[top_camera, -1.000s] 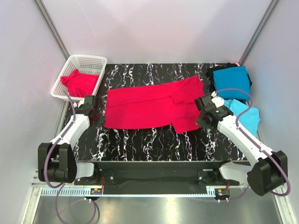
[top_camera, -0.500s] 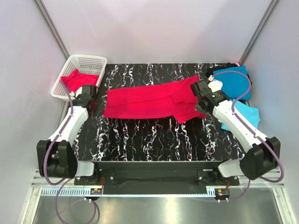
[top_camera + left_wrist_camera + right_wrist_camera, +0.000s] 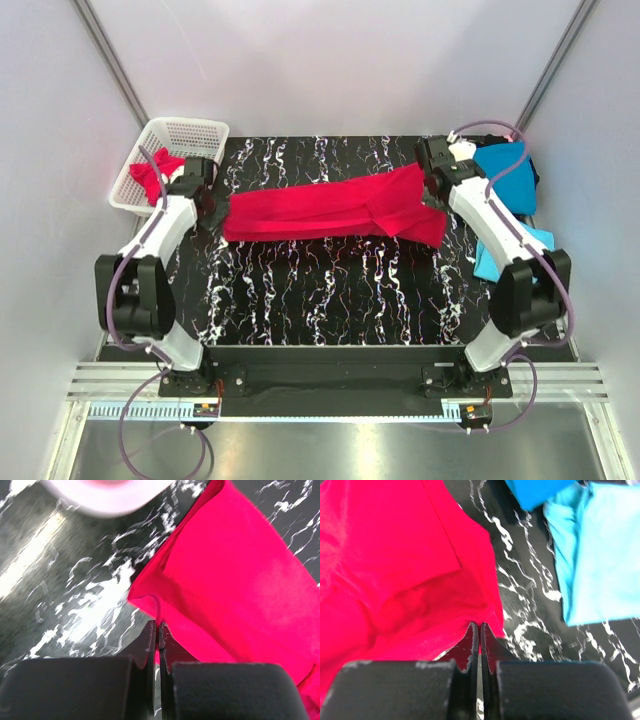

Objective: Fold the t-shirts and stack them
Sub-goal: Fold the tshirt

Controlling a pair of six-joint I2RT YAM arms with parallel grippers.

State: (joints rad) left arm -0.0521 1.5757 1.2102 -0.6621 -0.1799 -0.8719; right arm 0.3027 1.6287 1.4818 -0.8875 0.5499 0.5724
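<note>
A crimson-red t-shirt (image 3: 320, 208) lies stretched left to right across the black marbled table (image 3: 330, 290) as a narrow band. My left gripper (image 3: 213, 216) is shut on its left end, and the left wrist view shows the cloth edge (image 3: 235, 570) pinched between the fingertips of the gripper (image 3: 158, 626). My right gripper (image 3: 433, 197) is shut on the right end. In the right wrist view the red cloth (image 3: 395, 555) hangs from the tips of the gripper (image 3: 479, 626). A teal-blue t-shirt (image 3: 505, 175) and a sky-blue t-shirt (image 3: 512, 250) lie at the right edge.
A white mesh basket (image 3: 190, 125) stands at the far left corner with another red t-shirt (image 3: 150, 172) inside, close to my left arm. The basket rim (image 3: 100, 495) shows blurred in the left wrist view. Grey walls close in three sides of the table.
Both grippers have carried the near edge of the red t-shirt away from the arm bases toward the far side, so the cloth now forms a narrower band.
</note>
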